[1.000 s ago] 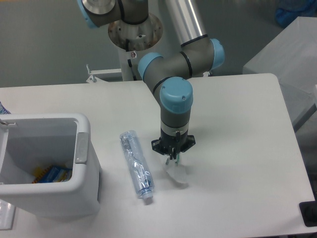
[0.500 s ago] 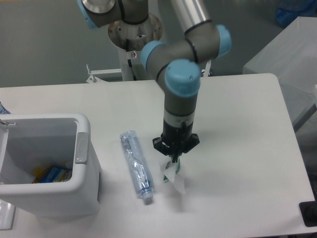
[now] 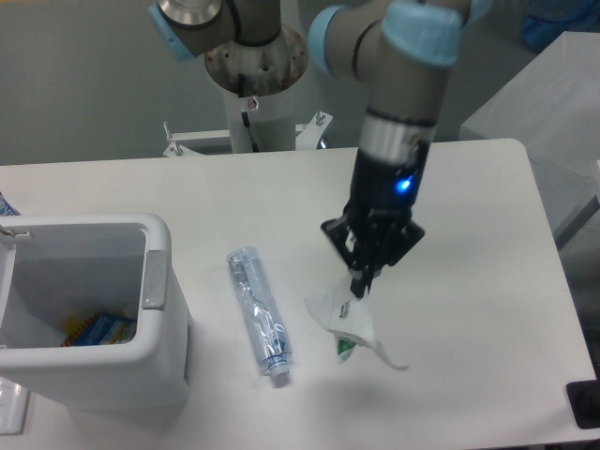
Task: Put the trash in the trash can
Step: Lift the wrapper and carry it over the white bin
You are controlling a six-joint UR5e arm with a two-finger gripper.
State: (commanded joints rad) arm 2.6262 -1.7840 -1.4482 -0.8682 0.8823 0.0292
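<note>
The gripper (image 3: pixel 360 286) pinches the top of the crumpled wrapper (image 3: pixel 345 319), which hangs above the table (image 3: pixel 469 281); its fingertips seem closed, though blurred. The bottle (image 3: pixel 258 310) lies beside the bin (image 3: pixel 89 309), whose left side is cut off.

The tool (image 3: pixel 361 284) pinches the top of the crumpled wrapper (image 3: pixel 343 321), yet its fingertips are too dark and small to make out singly. The arm's upper links run out past the top edge. The trash can (image 3: pixel 157 239) is cut by the left edge, and its near wall hides most of the interior; only a blue and yellow scrap (image 3: pixel 97 328) shows inside, perhaps packaging. The surface (image 3: pixel 469 281) is cropped at the bottom, and a dark object (image 3: pixel 585 403) at the lower right corner is cut off.
</note>
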